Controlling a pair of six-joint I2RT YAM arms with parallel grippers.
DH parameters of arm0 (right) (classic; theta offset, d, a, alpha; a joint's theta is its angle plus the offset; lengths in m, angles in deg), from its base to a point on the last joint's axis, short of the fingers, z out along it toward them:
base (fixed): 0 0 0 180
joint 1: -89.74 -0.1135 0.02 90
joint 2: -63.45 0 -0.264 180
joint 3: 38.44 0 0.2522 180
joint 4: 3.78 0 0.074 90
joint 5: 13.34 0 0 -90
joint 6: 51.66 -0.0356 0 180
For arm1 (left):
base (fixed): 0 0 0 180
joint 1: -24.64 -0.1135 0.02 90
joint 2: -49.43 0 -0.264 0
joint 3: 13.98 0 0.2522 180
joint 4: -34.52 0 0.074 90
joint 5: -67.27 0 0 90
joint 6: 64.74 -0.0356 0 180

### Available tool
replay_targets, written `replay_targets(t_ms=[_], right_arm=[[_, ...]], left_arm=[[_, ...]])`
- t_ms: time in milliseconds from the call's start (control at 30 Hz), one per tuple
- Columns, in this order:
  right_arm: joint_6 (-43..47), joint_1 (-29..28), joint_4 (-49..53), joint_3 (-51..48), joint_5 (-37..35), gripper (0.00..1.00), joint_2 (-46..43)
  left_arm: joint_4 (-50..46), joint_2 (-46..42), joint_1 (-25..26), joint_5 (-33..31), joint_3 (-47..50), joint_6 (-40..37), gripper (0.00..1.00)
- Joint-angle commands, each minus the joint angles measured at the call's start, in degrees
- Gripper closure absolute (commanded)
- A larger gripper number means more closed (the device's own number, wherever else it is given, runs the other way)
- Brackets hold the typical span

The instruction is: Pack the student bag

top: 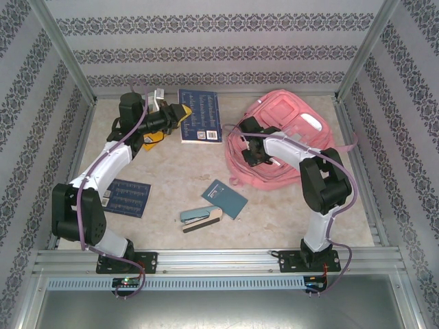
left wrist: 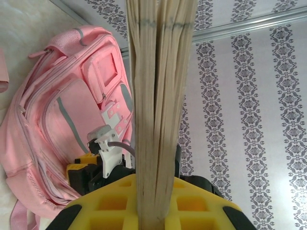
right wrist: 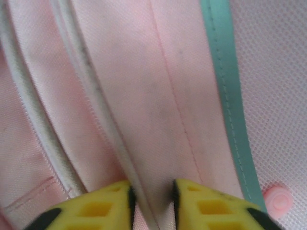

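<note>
A pink student bag [top: 288,140] lay on its back at the far right of a pale desk [top: 178,171], inside an enclosure with patterned walls. It was the largest thing there.

The right hand [top: 251,148] rested on the bag's left edge. In the right wrist view, the right hand [right wrist: 151,201] had its yellow fingers [right wrist: 96,206] partly open, closing on a raised fold of the bag's pink fabric [right wrist: 158,96] beside a line of pale piping. A green trim stripe [right wrist: 225,96] ran just right of the fold.

The left hand [top: 173,115] was well to the left of the bag, near the far wall. In the left wrist view, the left hand [left wrist: 153,201] gripped a thick book [left wrist: 158,110] standing on edge, its cream page edges facing the camera, with the bag [left wrist: 62,120] visible beyond it.

Other things lay on the desk. A blue book [top: 200,116] lay flat just left of the bag, beside the left hand. A teal notebook [top: 225,199] sat nearer than the bag, off its lower left corner. A stapler [top: 200,218] lay touching or just beside that notebook; which one I cannot tell. A dark booklet [top: 129,197] lay far left of the bag, next to the left arm.
</note>
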Motion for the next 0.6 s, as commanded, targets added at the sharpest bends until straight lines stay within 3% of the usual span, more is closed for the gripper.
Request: replay_targets(t_ms=[0,33,200,567], right_arm=[[-0.68,0.14,1.6,1.45,-1.42,0.93,1.83],[-0.81,0.14,1.98,1.99,-1.13,1.0,1.71],[-2.2,0.44,3.66,6.38,2.13,1.0,-1.17],[-10.83,6.97,5.67,21.43,17.12,1.0,-8.56]], left_arm=[[-0.11,-1.39,-0.94,0.68,-0.31,-2.29,1.0],[-0.42,-1.25,-0.92,0.65,-0.47,-2.51,1.0],[-0.48,-0.45,-0.96,0.25,-0.56,-2.7,1.0],[-2.91,2.62,0.4,-3.88,-0.79,-5.6,1.0]])
